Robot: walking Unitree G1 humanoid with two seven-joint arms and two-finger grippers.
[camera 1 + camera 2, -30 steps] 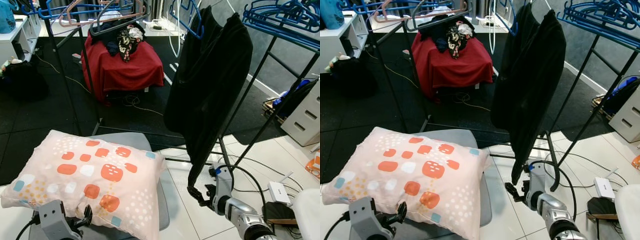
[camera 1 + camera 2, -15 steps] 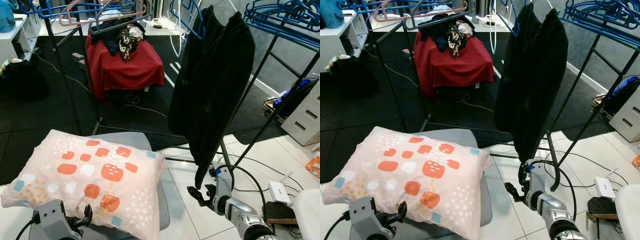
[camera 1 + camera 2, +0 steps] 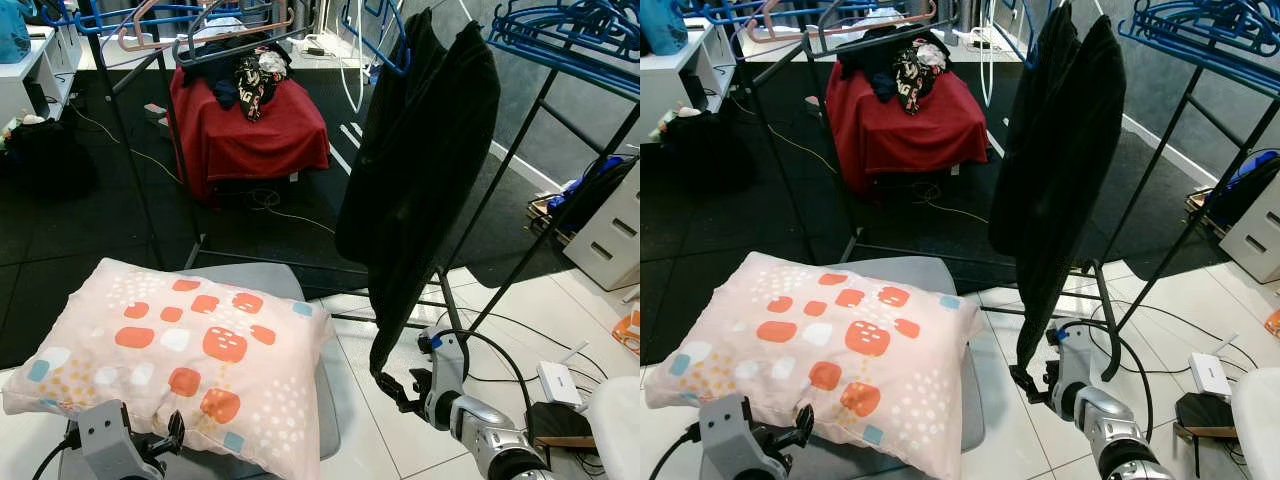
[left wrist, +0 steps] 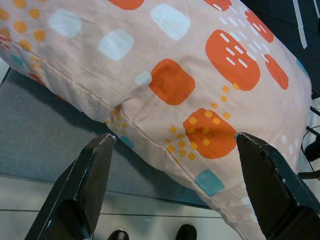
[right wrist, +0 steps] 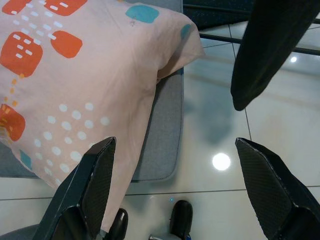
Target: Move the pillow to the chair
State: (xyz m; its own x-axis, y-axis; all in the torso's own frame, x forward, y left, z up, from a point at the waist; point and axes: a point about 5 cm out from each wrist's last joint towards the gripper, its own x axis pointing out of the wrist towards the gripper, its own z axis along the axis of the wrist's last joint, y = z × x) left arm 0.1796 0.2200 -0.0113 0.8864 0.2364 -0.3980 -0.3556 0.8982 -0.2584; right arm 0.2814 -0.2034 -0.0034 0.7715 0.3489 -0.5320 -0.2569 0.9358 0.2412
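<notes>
The pale pink pillow printed with orange, white and teal rounded squares (image 3: 175,355) lies flat on the grey padded seat of the chair (image 3: 325,400), covering most of it and overhanging its near edge. The left gripper (image 4: 172,187) hovers just short of that near edge with its two black fingers (image 4: 92,175) spread wide and released; in the left wrist view the pillow's seamed edge sits beyond and between the fingertips, not touched by either, and the grey seat shows under the pillow next to one finger. The right gripper (image 5: 172,185) is likewise spread open and holds nothing: one of its fingers lines up with the pillow's dotted corner, the other with bare white glossy floor tiles (image 5: 280,135), and past the fingertips hangs the lower end of a long black garment (image 3: 1055,180). That garment hangs from a black metal clothes rack with blue hangers (image 3: 560,40). Farther off a dark red cloth draped over a low piece of furniture (image 3: 250,130) carries a heap of dark clothes
</notes>
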